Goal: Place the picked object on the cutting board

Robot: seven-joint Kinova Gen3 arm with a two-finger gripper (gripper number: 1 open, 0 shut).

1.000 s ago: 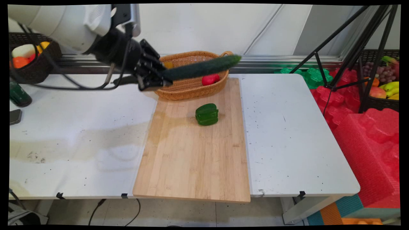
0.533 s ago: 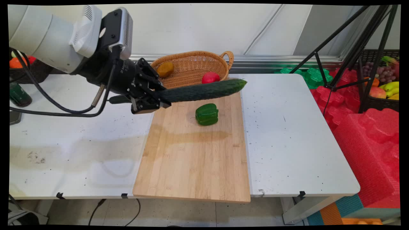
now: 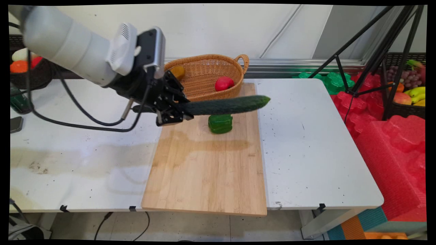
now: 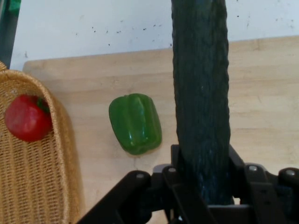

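Note:
My gripper is shut on one end of a long dark green cucumber, which sticks out to the right above the wooden cutting board. In the hand view the cucumber rises from between the fingers, clamped at its base by the gripper. A green bell pepper lies on the board just below the cucumber; in the hand view the pepper is left of it. Behind the board stands a wicker basket holding a red fruit and an orange-brown one.
A dark basket of fruit and a green bottle sit at the table's far left. A black tripod and red foam shapes stand beyond the table's right edge. Black cables hang from the arm.
The arm has carried the cucumber from over the basket forward and down, then rightward, so it now hangs over the board just above the pepper.

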